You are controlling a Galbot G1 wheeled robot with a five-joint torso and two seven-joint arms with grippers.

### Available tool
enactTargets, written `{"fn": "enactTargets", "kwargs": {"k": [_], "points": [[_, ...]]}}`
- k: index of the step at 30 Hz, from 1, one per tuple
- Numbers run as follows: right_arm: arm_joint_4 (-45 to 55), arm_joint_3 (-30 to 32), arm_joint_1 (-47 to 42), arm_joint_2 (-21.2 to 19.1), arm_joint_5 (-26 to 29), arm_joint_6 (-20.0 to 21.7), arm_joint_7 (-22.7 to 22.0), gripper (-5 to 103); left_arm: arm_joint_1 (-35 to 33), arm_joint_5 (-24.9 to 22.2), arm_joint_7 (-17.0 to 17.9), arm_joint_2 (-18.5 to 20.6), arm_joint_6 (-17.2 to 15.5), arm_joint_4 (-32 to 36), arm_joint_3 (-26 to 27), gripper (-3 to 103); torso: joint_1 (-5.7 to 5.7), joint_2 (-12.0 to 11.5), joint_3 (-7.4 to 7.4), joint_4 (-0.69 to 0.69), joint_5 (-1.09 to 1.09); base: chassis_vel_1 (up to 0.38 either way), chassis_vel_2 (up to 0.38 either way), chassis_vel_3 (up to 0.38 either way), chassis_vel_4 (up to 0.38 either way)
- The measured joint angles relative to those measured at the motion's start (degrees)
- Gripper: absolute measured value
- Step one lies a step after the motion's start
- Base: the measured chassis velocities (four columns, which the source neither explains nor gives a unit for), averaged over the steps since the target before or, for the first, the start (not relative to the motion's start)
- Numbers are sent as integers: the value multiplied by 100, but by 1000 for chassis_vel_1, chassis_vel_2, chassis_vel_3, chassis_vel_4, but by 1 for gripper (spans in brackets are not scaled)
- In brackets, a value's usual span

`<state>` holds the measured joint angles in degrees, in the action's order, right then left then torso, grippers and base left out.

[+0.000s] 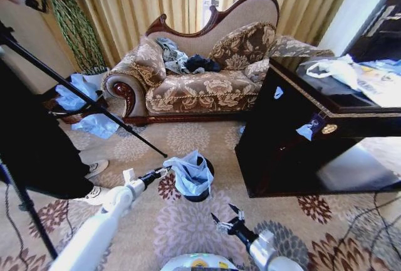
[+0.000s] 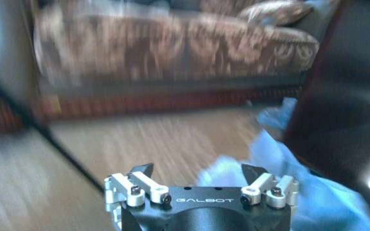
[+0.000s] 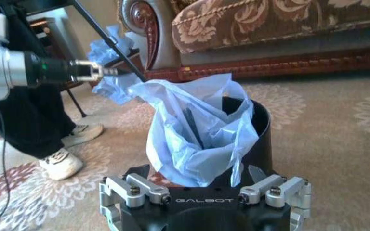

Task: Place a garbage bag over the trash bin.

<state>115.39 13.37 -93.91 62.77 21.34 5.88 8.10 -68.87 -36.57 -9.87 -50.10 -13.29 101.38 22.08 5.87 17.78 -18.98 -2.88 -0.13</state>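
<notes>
Blue garbage bag (image 1: 190,174) in trash bin (image 1: 202,194); left gripper (image 1: 164,170) alongside, jaws spread.

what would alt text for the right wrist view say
A pale blue garbage bag sits bunched in the mouth of a black trash bin on patterned carpet, not yet spread over the rim. The right gripper is open just in front of it, the left gripper reaches in from the side, a sofa behind.

Right gripper (image 3: 204,174) open just short of the bin (image 3: 257,132), bag (image 3: 194,132) bunched in its mouth; left gripper (image 3: 111,71) beside the bag's left edge.
</notes>
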Motion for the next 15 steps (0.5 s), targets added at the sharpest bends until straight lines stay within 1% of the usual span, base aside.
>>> {"fn": "enactTargets", "kwargs": {"k": [1, 2, 4, 5, 6, 7, 8, 9, 10, 11, 12, 13, 14, 15], "points": [[0, 0, 0, 0, 0, 0, 0, 100, 0, 0, 0, 0, 0, 0, 0, 91, 0, 0, 0, 0, 0, 0, 0, 0, 0], [-22, -15, -2, 25, 11, -7, -78, 100, 117, 344, 32, -21, 218, -31, -51, 96, 0, 0, 0, -2, -3, 0, 0, 0, 0], [-3, -48, -18, 22, 112, 14, -340, 100, 314, 706, 206, -52, 493, -4, -187, 99, 0, 0, 0, -3, 2, 0, 0, 0, 0], [68, -51, -59, 19, 243, 82, -503, 100, 453, 953, 241, -35, 571, 28, -257, 100, 0, 0, 0, -5, 1, 0, 0, 0, 0], [68, -51, -59, 19, 243, 82, -503, 100, 453, 953, 241, -35, 571, 28, -257, 100, 0, 0, 0, -5, 1, 0, 0, 0, 0], [144, -51, -101, 23, 374, 162, -659, 100, 594, 1153, 241, 28, 615, 41, -344, 102, 0, 0, 0, -5, 3, 0, 0, 0, 0], [201, -55, -140, 47, 462, 238, -824, 100, 764, 1237, 251, 157, 622, 25, -541, 98, 0, 0, 0, -4, 8, 0, 0, 0, 0], [201, -55, -140, 47, 462, 238, -824, 100, 764, 1237, 251, 157, 622, 25, -541, 98, 0, 0, 0, -4, 8, 0, 0, 0, 0], [232, -51, -167, 79, 489, 268, -907, 100, 951, 1247, 272, 289, 634, -68, -824, 93, 0, 0, 0, -4, 4, 0, 0, 0, 0], [247, -45, -182, 99, 495, 280, -939, 100, 1066, 1272, 278, 357, 648, -143, -1000, 93, 0, 0, 0, -3, 1, 0, 0, 0, 0], [274, -23, -211, 141, 509, 305, -990, 100, 1292, 1305, 284, 453, 654, -282, -1353, 88, 0, 0, 0, -3, 2, 0, 0, 0, 0], [274, -23, -211, 141, 509, 305, -990, 100, 1292, 1305, 284, 453, 654, -282, -1353, 88, 0, 0, 0, -3, 2, 0, 0, 0, 0], [293, -11, -247, 167, 537, 328, -1042, 100, 1590, 1348, 303, 524, 659, -470, -1805, 78, 0, 0, 0, -2, 3, 0, 0, 0, 0], [297, -4, -274, 176, 550, 349, -1076, 100, 1826, 1421, 311, 544, 687, -634, -2108, 78, 0, 0, -1, -3, 1, 0, 0, 0, 0]]}}
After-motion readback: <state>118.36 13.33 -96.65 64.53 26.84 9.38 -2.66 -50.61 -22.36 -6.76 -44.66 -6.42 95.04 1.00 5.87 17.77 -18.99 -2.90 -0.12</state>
